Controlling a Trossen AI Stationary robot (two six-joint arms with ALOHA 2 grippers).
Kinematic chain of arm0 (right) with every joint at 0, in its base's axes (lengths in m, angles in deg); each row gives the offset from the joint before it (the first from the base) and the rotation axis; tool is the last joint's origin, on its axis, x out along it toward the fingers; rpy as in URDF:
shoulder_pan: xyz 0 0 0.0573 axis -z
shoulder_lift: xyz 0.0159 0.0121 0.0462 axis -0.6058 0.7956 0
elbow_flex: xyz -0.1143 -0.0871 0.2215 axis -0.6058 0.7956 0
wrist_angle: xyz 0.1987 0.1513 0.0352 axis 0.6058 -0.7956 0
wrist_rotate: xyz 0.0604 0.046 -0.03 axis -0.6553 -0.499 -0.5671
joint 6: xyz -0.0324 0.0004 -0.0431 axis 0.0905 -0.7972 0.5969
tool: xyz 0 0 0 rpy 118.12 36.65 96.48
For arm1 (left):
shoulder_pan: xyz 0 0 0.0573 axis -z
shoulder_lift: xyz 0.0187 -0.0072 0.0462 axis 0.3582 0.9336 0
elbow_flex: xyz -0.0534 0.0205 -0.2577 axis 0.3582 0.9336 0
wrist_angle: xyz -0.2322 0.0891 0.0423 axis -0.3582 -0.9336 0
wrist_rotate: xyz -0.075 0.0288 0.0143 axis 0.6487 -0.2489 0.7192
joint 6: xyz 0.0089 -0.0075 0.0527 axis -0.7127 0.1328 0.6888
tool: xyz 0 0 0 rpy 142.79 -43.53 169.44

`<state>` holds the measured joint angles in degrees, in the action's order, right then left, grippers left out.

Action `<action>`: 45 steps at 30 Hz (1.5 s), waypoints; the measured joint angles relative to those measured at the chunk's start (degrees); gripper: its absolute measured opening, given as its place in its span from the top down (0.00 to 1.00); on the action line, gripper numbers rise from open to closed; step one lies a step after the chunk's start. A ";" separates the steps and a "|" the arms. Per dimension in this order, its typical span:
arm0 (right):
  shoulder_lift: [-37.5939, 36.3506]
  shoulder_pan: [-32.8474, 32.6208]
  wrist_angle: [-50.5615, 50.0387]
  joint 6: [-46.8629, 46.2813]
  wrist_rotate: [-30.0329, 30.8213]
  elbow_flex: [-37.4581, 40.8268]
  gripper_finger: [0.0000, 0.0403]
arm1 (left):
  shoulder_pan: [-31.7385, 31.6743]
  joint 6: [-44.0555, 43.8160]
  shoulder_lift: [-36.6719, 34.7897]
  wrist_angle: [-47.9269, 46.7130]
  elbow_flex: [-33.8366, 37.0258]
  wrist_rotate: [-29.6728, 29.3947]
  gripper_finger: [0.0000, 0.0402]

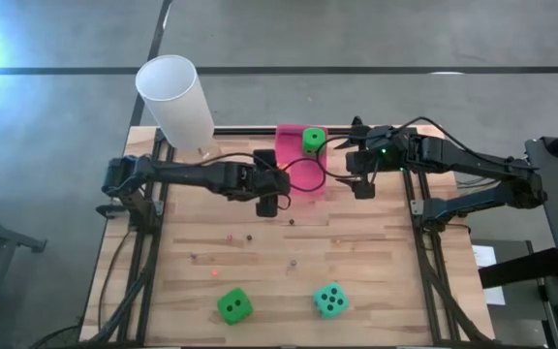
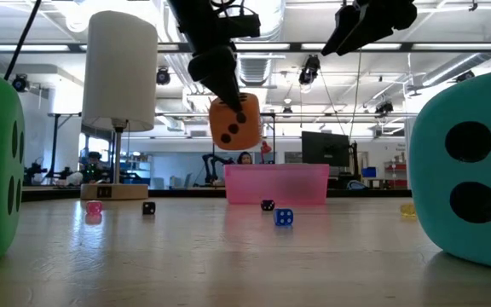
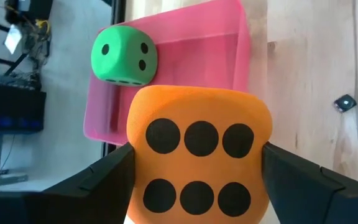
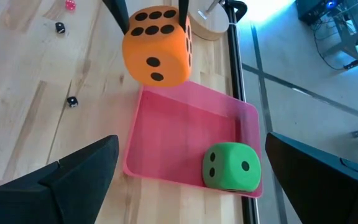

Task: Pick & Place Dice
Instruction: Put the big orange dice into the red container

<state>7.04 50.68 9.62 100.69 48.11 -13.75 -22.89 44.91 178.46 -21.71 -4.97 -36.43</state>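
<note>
My left gripper is shut on an orange die, held in the air beside the near left corner of the pink tray. In the low view the orange die hangs above the tray's left end. A green die rests inside the tray at its far end. Another green die and a teal die sit on the table near its front edge. My right gripper hovers open above the tray's right side, nothing between its fingers. My left gripper pinches the orange die between its two fingers, on two opposite side faces, the six-pip face toward the wrist. The fingers slant down from the table's left. The die is lifted clear of table and tray, slightly tilted.
A tall white cylinder on a round wooden base stands at the far left corner. Several tiny dice lie scattered on the middle of the wooden table. Black frame rails run along the table's left and right sides.
</note>
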 joint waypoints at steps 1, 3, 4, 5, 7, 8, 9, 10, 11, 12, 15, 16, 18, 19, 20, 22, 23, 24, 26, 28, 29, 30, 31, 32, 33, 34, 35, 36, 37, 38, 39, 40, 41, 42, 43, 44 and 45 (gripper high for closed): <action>0.01 0.00 0.00 -0.04 0.00 0.00 0.01 | -0.26 0.15 0.00 0.50 0.00 0.62 0.25; 0.02 0.00 0.00 0.02 0.02 0.00 0.01 | -1.15 0.93 0.00 1.23 0.00 2.41 0.25; 0.01 0.00 0.00 0.00 0.00 0.00 0.01 | -1.68 1.74 0.00 1.78 0.00 3.50 0.25; 0.01 0.00 0.00 -0.03 0.02 0.00 0.01 | -2.33 2.64 0.00 2.31 0.00 4.66 0.24; 0.00 0.00 0.00 -0.03 0.02 0.00 0.01 | -3.69 3.59 0.00 3.46 0.00 6.78 0.23; 0.02 0.00 0.00 0.00 0.02 0.00 0.01 | -4.36 3.73 0.00 4.41 -0.02 7.56 0.23; 0.02 0.00 0.00 -0.02 0.02 0.00 0.01 | -5.02 4.25 0.00 5.50 -0.04 8.24 0.22; 0.02 0.00 0.00 -0.08 0.02 0.00 0.01 | -5.69 5.37 0.00 6.49 -0.04 8.96 0.22; 0.01 0.00 0.00 -0.15 0.02 0.00 0.01 | -6.35 6.57 0.00 7.22 -0.04 9.60 0.22; 0.00 0.00 0.00 -0.08 0.02 0.00 0.01 | -7.04 7.59 0.00 7.81 -0.04 10.27 0.22; 0.01 0.00 0.00 -0.11 0.02 0.00 0.01 | -9.14 9.03 0.04 9.54 -0.04 13.01 0.23; 0.01 0.00 0.01 -0.14 0.02 0.00 0.01 | -9.86 9.34 0.04 9.69 -0.04 13.63 0.23; 0.01 0.00 0.01 -0.01 0.02 0.00 0.01 | -11.55 10.40 0.09 9.77 -0.04 14.89 0.22; 0.01 0.00 0.01 -0.04 0.02 0.00 0.01 | -12.43 10.94 0.12 9.78 -0.04 15.50 0.22; 0.00 0.00 0.01 -0.12 0.02 0.00 0.01 | -13.35 11.26 0.13 9.92 -0.04 16.12 0.21; 0.02 0.00 0.00 0.00 0.02 0.00 0.01 | -15.16 12.00 0.13 10.64 -0.04 17.32 0.20; 0.02 0.00 0.00 -0.02 0.02 0.00 0.01 | -15.97 12.52 0.34 11.17 -0.04 17.62 0.20; 0.02 0.00 0.02 -0.05 0.02 0.00 0.01 | -16.70 13.27 0.54 12.03 -0.04 17.99 0.20; 0.01 0.00 0.01 -0.05 0.02 0.00 0.01 | -18.15 14.77 1.01 13.12 -0.04 19.41 0.20; 0.00 0.00 0.01 -0.02 0.02 0.00 0.01 | -19.27 15.70 1.75 15.09 -0.04 21.01 0.20; 0.01 0.00 0.02 -0.08 0.02 0.00 0.01 | -19.82 16.11 2.06 15.91 -0.04 21.67 0.20; 0.00 0.00 0.02 -0.12 0.02 0.00 0.01 | -20.35 16.29 2.44 16.11 -0.04 22.20 0.20; 0.00 0.00 0.02 0.00 0.02 0.00 0.01 | -20.77 16.47 2.87 16.39 -0.04 22.35 0.19; 0.02 0.00 0.02 0.00 0.02 0.00 0.01 | -21.19 16.52 3.31 16.94 -0.04 22.48 0.19; 0.02 0.00 0.02 -0.02 0.02 0.00 0.01 | -21.67 16.60 3.63 17.11 -0.04 22.52 0.18; 0.02 0.00 0.04 -0.13 0.02 0.00 0.01 | -22.08 16.60 3.94 17.01 -0.02 22.50 0.18; 0.01 0.00 0.03 -0.11 0.02 0.00 0.01 | -22.50 16.60 4.26 17.18 -0.02 22.51 0.17; 0.01 0.00 0.04 -0.01 0.02 0.00 0.01 | -22.98 16.60 4.55 17.30 -0.04 22.50 0.17; 0.02 0.00 0.02 -0.01 0.02 0.00 0.01 | -23.39 16.62 4.86 17.29 -0.02 22.51 0.16; 0.02 0.00 0.04 -0.06 0.02 0.00 0.01 | -23.73 16.60 5.18 17.31 -0.03 22.51 0.16; 0.02 0.00 0.04 -0.13 0.02 0.00 0.01 | -24.10 16.60 5.46 17.39 -0.02 22.52 0.16; 0.01 0.00 0.04 -0.06 0.02 0.00 0.01 | -24.39 16.60 5.72 17.54 -0.02 22.52 0.16; 0.02 0.00 0.05 0.00 0.02 0.00 0.01 | -24.59 16.60 5.98 17.99 -0.02 22.51 0.16; 0.02 0.00 0.06 -0.02 0.02 0.00 0.01 | -24.84 16.60 6.25 18.55 -0.02 22.52 0.16; 0.00 0.00 0.04 -0.06 0.02 0.00 0.01 | -25.12 16.62 6.51 18.90 -0.02 22.58 0.16; 0.02 0.00 0.06 -0.11 0.02 0.00 0.01 | -25.39 16.70 6.89 19.04 -0.02 22.84 0.16; 0.02 0.00 0.08 -0.04 0.02 0.00 0.01 | -25.62 16.91 7.43 19.55 -0.02 23.24 0.16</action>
<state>7.06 50.68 9.70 100.65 48.14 -13.75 -48.51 61.82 185.90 -2.16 -4.99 -13.19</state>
